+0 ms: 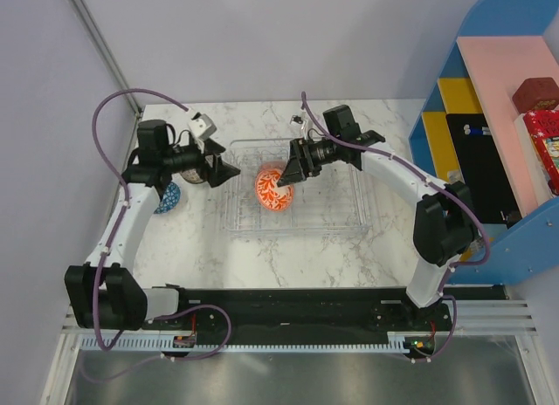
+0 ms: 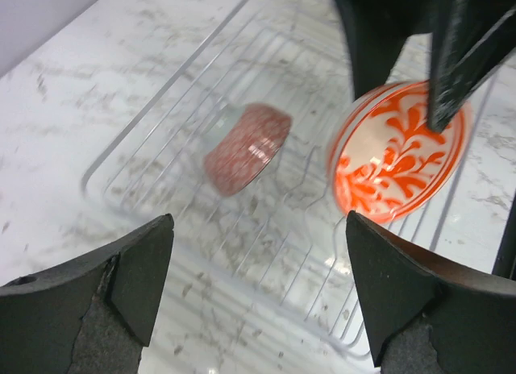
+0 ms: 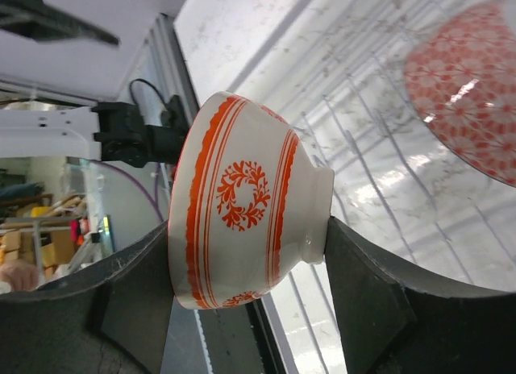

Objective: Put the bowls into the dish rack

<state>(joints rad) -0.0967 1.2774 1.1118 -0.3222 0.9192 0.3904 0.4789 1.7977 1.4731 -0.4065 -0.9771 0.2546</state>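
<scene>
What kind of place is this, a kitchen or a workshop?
Probably a robot test bench staged as a kitchen: two arms bolted to a marble-look table, a clear dish rack, a red-orange bowl in the right tool, plain walls around.

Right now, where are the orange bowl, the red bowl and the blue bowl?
orange-and-white bowl point(image 3: 242, 198): right wrist view, its side wall.
red patterned bowl point(image 2: 248, 148): left wrist view, its outer side.
blue bowl point(image 1: 169, 198): top view, its visible edge.

No readable text, labels, numbers anywhere
</scene>
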